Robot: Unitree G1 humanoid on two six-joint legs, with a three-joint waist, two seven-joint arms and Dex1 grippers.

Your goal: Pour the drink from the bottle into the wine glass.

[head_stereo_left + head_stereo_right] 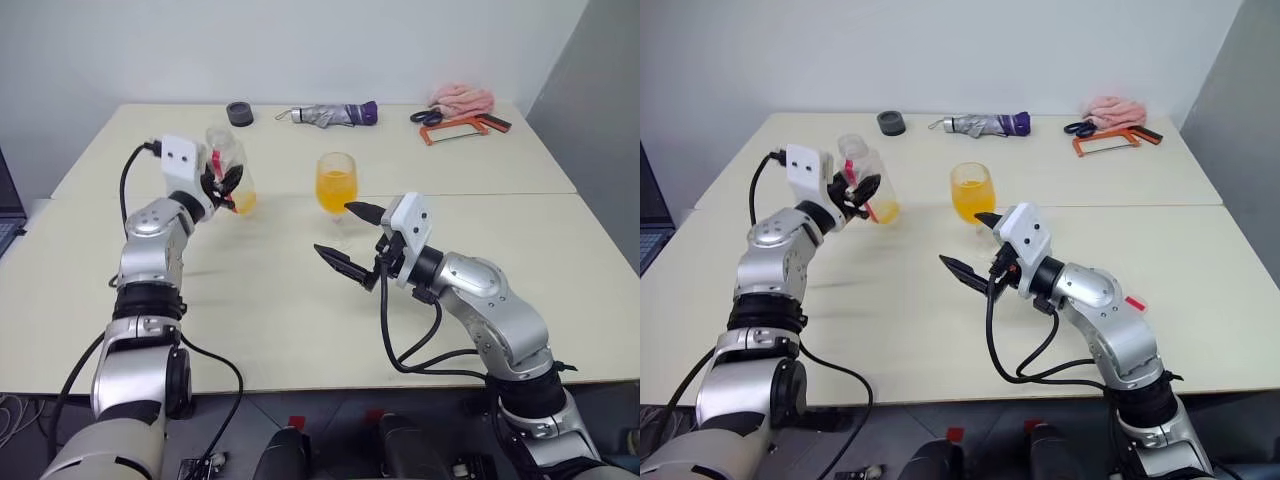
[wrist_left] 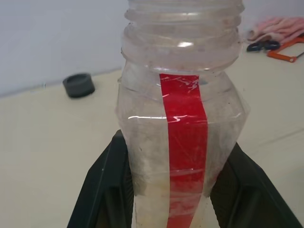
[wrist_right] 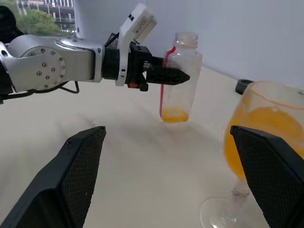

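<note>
My right gripper (image 1: pixel 347 238) hangs unclenched, the wine glass (image 1: pixel 336 185) just beyond its fingertips and holding most of the drink (image 1: pixel 335 188); I judge a stray nudge there could topple it. My left gripper (image 1: pixel 222 187), level and farther off, clamps the upright, uncapped, nearly empty bottle (image 1: pixel 231 168) above the worktop (image 1: pixel 300 310).

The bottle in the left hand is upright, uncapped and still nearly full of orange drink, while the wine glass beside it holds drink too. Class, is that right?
Not quite: the bottle is nearly empty, with just a little orange drink left at its bottom, as the right wrist view shows. It is upright, uncapped and clamped in the left hand, and the wine glass beside it holds drink.
</note>
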